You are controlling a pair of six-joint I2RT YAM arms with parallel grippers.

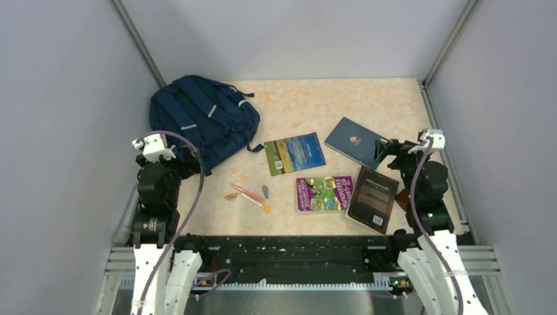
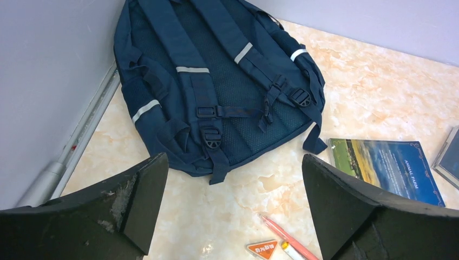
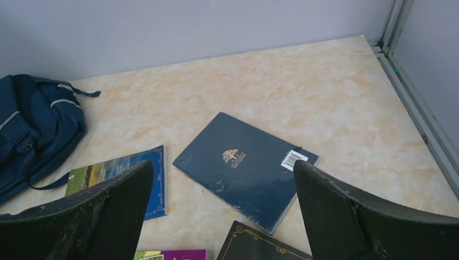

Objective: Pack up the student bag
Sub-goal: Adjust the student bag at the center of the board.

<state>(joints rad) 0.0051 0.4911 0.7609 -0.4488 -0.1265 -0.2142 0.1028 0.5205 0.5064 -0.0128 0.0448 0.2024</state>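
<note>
- The student bag lies flat at the far left of the desk, close to the left wall. Its mesh back panel and dark straps face up.
- The left gripper stands just near of the bag's near edge, jaws spread wide and holding nothing.
- In the left wrist view the left gripper's two dark fingers frame the bag's near end, and neither finger touches the fabric.
- The right gripper is at the right side of the desk, well apart from the bag, jaws also wide and empty.
- Its wrist view shows the right gripper above a navy book, with the bag away at the left edge.
- Right of the bag lies a landscape-cover book.
- Nearer are a purple book and a black book.
- Pens lie on the desk near of the bag, with a small orange triangular piece beside them.
</note>
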